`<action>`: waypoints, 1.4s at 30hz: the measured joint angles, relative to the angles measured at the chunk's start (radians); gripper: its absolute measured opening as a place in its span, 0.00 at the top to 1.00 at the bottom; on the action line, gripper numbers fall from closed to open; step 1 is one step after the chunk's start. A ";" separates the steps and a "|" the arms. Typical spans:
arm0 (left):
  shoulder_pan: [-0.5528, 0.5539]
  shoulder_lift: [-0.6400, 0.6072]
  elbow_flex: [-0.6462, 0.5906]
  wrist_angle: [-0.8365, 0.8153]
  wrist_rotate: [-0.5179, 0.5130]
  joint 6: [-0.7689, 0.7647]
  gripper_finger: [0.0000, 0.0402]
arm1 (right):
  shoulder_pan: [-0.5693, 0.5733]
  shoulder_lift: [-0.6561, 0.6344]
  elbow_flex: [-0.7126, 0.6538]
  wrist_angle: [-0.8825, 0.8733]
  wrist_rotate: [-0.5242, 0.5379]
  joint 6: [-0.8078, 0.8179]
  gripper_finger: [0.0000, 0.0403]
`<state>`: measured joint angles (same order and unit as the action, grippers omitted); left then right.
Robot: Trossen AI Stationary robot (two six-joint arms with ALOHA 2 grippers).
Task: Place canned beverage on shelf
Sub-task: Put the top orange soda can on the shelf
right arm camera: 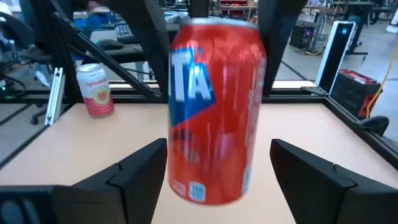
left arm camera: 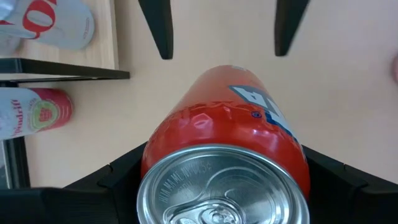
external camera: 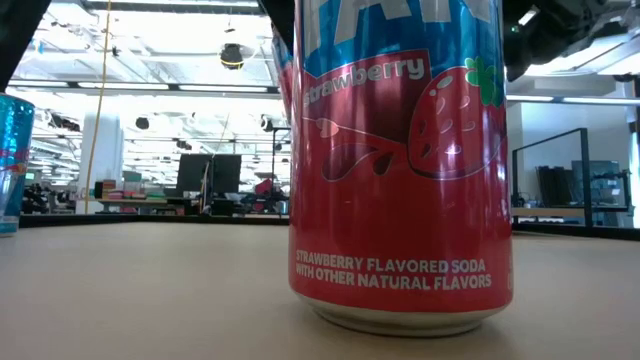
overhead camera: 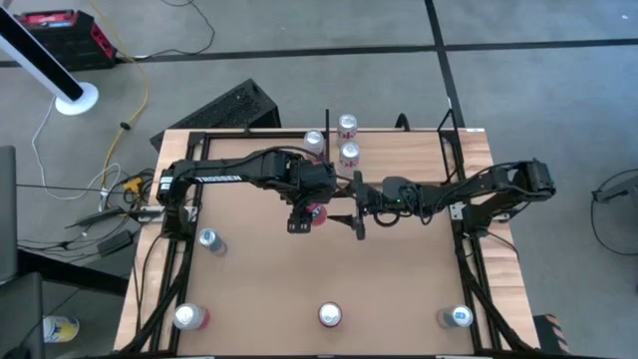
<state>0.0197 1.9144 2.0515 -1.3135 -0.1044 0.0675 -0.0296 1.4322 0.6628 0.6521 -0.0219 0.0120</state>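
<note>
A red canned beverage (right arm camera: 214, 112) hangs tilted over the middle of the table, with my left gripper (overhead camera: 304, 217) shut on its upper end from above. My right gripper (right arm camera: 217, 148) reaches in level from the table's right. It is open, its fingertips just short of the can's lower half. The shelf (left arm camera: 102, 37), a pale wood plank with a black rail, stands at the table's far edge. Two white-and-red cans stand on it, and a pink can (left arm camera: 37, 112) is beside it. My left gripper pinches the can's upper wall just below the rim (left arm camera: 150, 163) between its two fingers (left arm camera: 118, 179), one on each side. The fingers come from above, slanting steeply down. The can hangs below them, tilted, silver top up, clear of the table.
Several more cans stand on the table: one at the left (overhead camera: 206, 239) and three along the near edge (overhead camera: 187, 317), (overhead camera: 329, 316), (overhead camera: 459, 317). The strawberry can (external camera: 400, 170) fills the low view. Black frame rails (overhead camera: 469, 249) run along both table sides.
</note>
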 joint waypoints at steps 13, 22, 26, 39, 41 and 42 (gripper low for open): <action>0.005 0.001 -0.008 0.042 -0.008 0.004 0.28 | 0.002 0.000 0.004 -0.033 -0.002 0.007 0.22; 0.006 0.001 -0.008 0.045 -0.017 0.004 0.28 | 0.007 0.015 0.058 -0.079 0.117 -0.026 0.19; 0.006 0.001 -0.008 0.045 -0.019 0.004 0.28 | 0.010 0.015 0.059 -0.085 0.105 -0.014 0.19; 0.006 0.001 -0.008 0.053 -0.020 0.008 0.28 | -0.013 0.014 0.115 -0.185 -0.001 -0.020 0.02; 0.006 0.001 -0.008 0.058 -0.021 0.014 0.28 | -0.004 0.037 0.138 -0.180 -0.004 -0.057 0.03; 0.006 0.001 -0.008 0.062 -0.020 0.018 0.28 | -0.001 0.048 0.149 -0.186 -0.006 -0.069 0.04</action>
<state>0.0254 1.9152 2.0438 -1.2511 -0.1246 0.0854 -0.0302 1.4804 0.8115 0.4666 -0.0276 -0.0571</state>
